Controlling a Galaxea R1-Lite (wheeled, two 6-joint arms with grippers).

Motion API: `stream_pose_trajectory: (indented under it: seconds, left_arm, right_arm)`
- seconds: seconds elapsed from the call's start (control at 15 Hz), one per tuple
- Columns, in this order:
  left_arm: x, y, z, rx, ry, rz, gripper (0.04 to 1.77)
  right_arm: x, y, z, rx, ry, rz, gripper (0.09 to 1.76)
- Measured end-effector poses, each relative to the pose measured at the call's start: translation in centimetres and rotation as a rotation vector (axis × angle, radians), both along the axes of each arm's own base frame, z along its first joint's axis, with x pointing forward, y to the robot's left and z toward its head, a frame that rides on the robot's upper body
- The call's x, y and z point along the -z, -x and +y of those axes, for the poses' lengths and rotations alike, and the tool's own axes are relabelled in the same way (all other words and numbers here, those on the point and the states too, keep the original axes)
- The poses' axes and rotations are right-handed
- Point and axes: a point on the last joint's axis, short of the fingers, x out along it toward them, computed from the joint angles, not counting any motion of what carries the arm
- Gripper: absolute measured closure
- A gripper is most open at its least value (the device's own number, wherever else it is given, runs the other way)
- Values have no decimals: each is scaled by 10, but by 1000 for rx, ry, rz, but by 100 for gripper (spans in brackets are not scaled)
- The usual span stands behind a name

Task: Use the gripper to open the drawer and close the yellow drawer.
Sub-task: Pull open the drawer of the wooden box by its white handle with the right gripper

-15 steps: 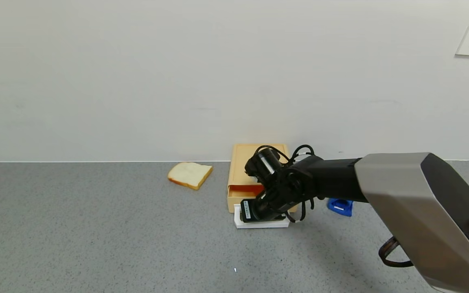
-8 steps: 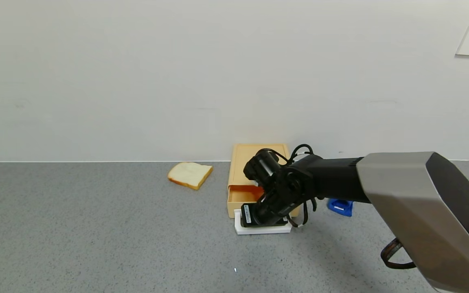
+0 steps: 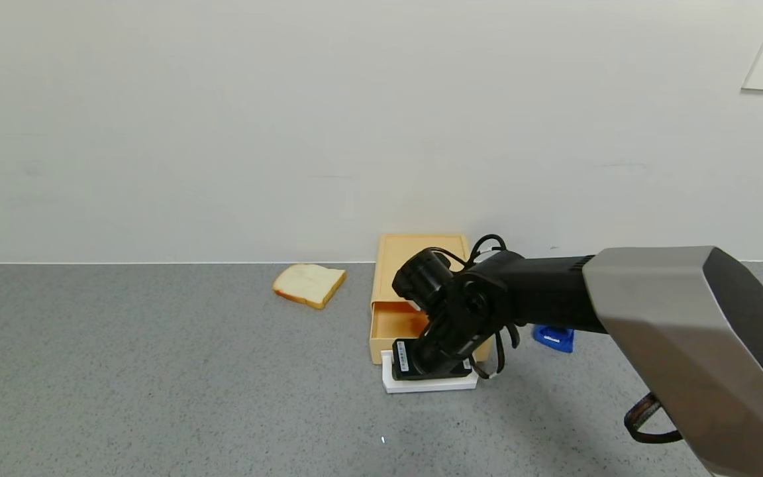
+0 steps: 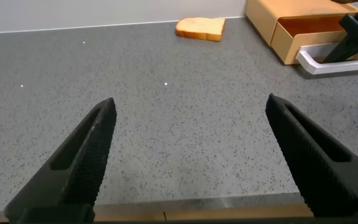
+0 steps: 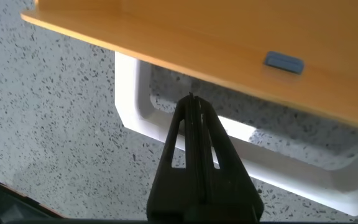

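The right end effector (image 3: 431,368) reached down onto the white loop handle (image 3: 429,383) at the front of the yellow drawer (image 3: 391,328). In the right wrist view its two black fingers (image 5: 194,146) were pressed flat together with nothing between them, their joined tip poked into the opening of the handle (image 5: 166,134) rather than clamped on it. The speckled grey bench (image 3: 156,371) showed through the loop on either side of the fingers. Just beyond the tip ran the drawer's yellow front wall (image 5: 185,43), carrying a small blue-grey tab (image 5: 284,61).

The drawer stood partly pulled out of its flat yellow casing (image 3: 421,255), which lay behind the right end effector, against the wall. The open tray and its orange-tan floor showed between the casing and the handle, partly hidden by the wrist and its looped black cables (image 3: 491,246).

A slice of bread (image 3: 308,283) lay on the bench well to the left of the right end effector, apart from the drawer. A small blue object (image 3: 554,336) sat on the bench just to its right, half hidden behind the arm.

The left end effector (image 4: 191,155) was raised clear of the bench, well away from the drawer, with its fingers (image 4: 82,155) spread wide and holding nothing.
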Motion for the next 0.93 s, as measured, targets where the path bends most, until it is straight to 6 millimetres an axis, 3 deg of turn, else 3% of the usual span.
stream_pose_trajectory:
  seconds: [0.93]
  left_arm:
    - [0,0,0,0,0,0,8]
  right_arm:
    - [-1,35,7,0,30,61,173]
